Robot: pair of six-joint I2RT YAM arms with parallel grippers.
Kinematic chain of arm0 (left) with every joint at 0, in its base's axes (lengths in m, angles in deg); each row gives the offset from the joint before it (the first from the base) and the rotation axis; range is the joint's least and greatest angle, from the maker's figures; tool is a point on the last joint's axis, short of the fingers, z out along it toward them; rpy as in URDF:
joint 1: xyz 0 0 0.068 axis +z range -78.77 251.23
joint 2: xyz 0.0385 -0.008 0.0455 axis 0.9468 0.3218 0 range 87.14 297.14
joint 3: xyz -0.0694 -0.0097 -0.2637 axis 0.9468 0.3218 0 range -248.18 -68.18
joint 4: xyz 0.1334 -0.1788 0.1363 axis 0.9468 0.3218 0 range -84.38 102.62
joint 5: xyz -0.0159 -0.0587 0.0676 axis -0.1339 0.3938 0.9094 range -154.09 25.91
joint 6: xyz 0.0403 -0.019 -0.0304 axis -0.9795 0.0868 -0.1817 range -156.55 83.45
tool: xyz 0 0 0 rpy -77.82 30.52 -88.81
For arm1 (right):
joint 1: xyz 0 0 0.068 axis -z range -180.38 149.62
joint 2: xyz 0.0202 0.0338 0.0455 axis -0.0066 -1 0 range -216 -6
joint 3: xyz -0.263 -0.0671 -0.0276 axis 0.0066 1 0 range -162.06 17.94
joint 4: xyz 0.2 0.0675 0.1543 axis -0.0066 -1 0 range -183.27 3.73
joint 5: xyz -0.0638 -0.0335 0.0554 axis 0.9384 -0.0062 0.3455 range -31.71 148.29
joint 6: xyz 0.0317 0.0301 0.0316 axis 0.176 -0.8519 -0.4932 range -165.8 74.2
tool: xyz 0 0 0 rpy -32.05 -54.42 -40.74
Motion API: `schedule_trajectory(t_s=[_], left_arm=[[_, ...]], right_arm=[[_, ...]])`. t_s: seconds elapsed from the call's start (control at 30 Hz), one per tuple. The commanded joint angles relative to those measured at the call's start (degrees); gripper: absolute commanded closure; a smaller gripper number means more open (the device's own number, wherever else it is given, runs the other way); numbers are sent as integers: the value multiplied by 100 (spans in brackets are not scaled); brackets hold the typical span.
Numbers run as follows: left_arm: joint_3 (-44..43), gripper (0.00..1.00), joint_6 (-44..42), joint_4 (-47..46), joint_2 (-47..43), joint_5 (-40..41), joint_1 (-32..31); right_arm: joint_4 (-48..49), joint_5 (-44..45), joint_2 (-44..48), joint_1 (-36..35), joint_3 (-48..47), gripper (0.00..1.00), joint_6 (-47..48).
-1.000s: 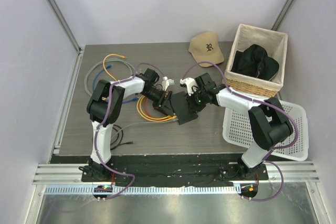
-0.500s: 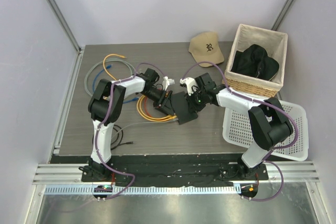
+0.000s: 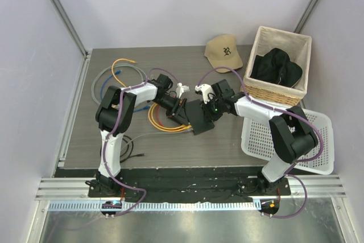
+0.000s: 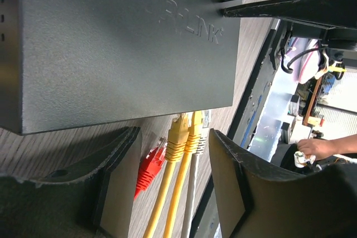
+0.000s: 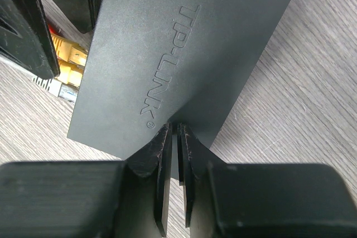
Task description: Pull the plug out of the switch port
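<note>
Jaws of left gripper (image 4: 174, 140) stand spread around yellow plugs (image 4: 187, 135); right gripper (image 5: 174, 129) rests shut on the matte black TP-LINK switch (image 4: 111, 37). It lies on grey wooden table (image 3: 170, 146).

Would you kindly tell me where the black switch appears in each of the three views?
Top external: the switch sits mid-table, between the two arms.
Left wrist: the switch fills the upper left.
Right wrist: the switch runs up the middle.
Shared landmark: the yellow cables at its port edge.
</note>
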Motion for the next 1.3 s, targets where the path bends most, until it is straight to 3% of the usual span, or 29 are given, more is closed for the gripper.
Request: schedule_trajectory(t_s=[0.0, 0.53, 1.03, 1.27], left_arm=[[-132, 44, -82, 11, 117, 72, -10], [-237, 48, 568, -200, 143, 90, -37], [-211, 53, 419, -112, 152, 274, -292], [-334, 42, 172, 38, 310, -385, -142]], right_arm=[[-238, 75, -99, -16, 191, 82, -26], [-247, 31, -117, -25, 191, 82, -87], [-212, 31, -64, -25, 270, 82, -87], [-203, 57, 15, -25, 358, 82, -78]])
